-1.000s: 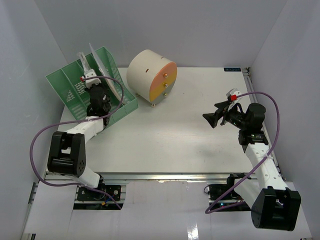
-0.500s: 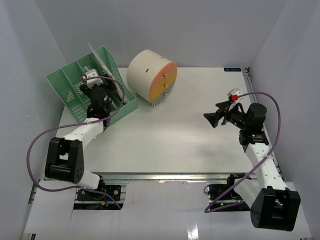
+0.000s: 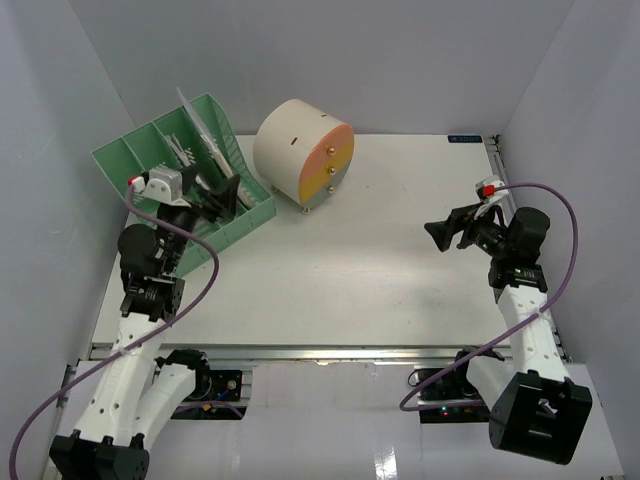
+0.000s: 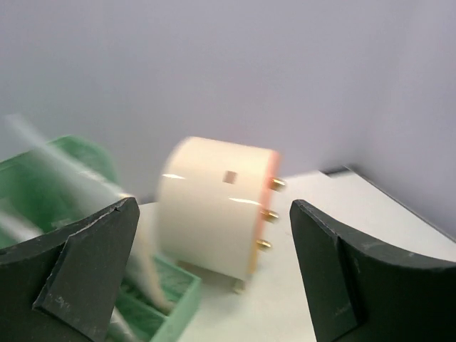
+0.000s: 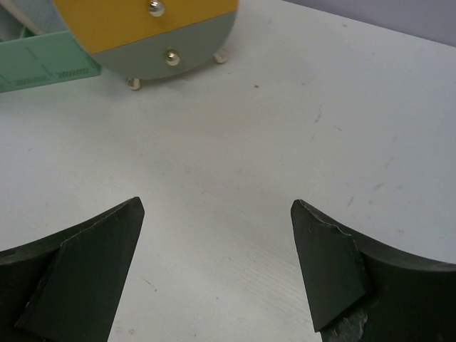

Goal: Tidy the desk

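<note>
The desk (image 3: 330, 280) fills the centre and looks nearly tidy. Clear sheets (image 3: 200, 122) stand in the green file rack (image 3: 118, 160) at ten o'clock, with the drum drawer unit (image 3: 295, 150) at twelve. The left gripper (image 3: 224, 192) hovers by the rack and the right gripper (image 3: 440, 234) hangs at three o'clock, both with jaws apart and empty. Little seems left.

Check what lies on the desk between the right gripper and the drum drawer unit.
Nothing: bare white desk runs from the right gripper to the drum drawer unit. The top external view shows it, and the right wrist view agrees.
</note>
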{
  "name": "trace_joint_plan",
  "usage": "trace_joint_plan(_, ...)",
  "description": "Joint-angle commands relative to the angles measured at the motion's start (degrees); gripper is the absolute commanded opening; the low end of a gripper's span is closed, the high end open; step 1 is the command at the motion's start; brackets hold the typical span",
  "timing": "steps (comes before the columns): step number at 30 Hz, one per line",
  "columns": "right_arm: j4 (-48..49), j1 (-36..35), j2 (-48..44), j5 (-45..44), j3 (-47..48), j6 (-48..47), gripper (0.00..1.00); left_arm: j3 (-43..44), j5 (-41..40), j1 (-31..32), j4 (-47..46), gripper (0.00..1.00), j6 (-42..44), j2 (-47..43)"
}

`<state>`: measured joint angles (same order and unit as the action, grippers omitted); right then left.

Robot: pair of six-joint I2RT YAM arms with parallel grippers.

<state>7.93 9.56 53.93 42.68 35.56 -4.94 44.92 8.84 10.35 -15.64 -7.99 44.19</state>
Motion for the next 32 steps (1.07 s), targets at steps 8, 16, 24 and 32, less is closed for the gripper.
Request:
trace_joint_plan(8,-13.16,2.13,-10.35,-22.30,-0.73,0.56,0.90,-12.97,38.49,0.11,4.24,0.98,-5.29,-3.50)
trace_joint_plan(16,-14.88,2.39,-15.07,-27.22,-3.64,1.34,0.90,-15.48,36.76,0.19,7.93,0.98,-4.21,-8.53)
trace_joint_plan(24,-15.57,2.31,-15.22,-28.05,-3.07,1.58,0.90,-15.54,35.37,0.13,9.58,0.98,-3.24,-9.44)
trace_joint_plan(32,-15.42,2.39,-16.19,-27.84,-3.02,0.64,0.90,-15.56,35.37,0.11,9.72,0.98,-2.89,-9.21)
